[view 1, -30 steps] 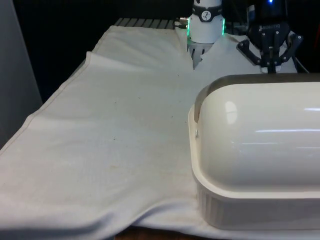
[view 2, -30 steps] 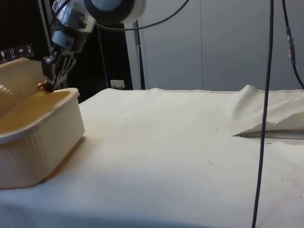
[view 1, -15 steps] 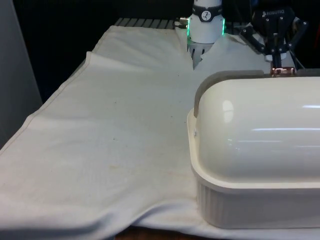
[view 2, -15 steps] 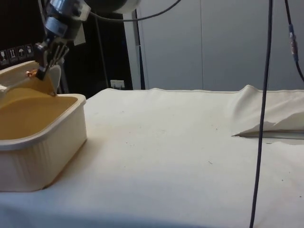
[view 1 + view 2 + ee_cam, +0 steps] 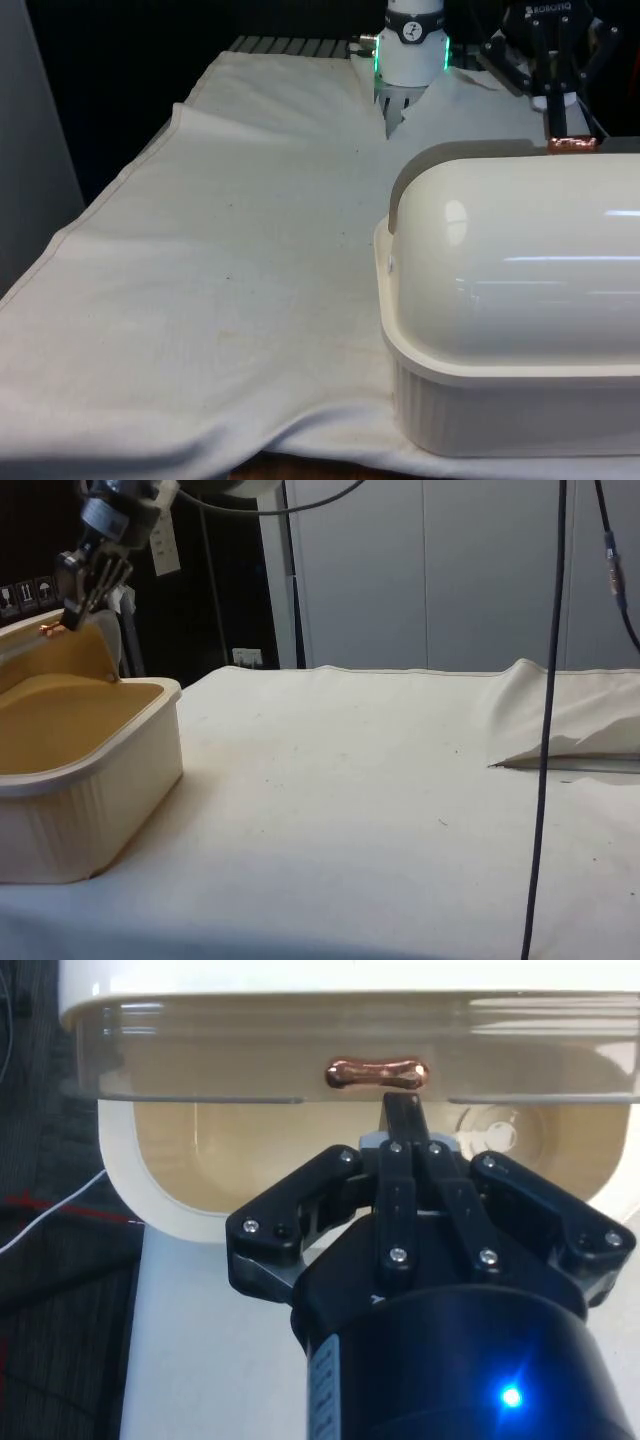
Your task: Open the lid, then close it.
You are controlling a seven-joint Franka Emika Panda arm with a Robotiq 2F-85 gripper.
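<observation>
- Across the front view's left, the white cloth [image 5: 230,250] lay bare over the desk.
- At the front view's right stood the cream bread box [image 5: 500,420], its domed lid [image 5: 520,270] rolled partway back.
- Just above the lid's far edge sat a copper handle [image 5: 571,144], with the gripper [image 5: 560,112] directly over it.
- From the side, the gripper [image 5: 72,615] stood at the raised lid edge above the open tan interior [image 5: 60,715].
- Seen from the wrist, the fingers [image 5: 404,1120] were pressed together, their tip touching the handle [image 5: 377,1073]; no grip around it was visible.
</observation>
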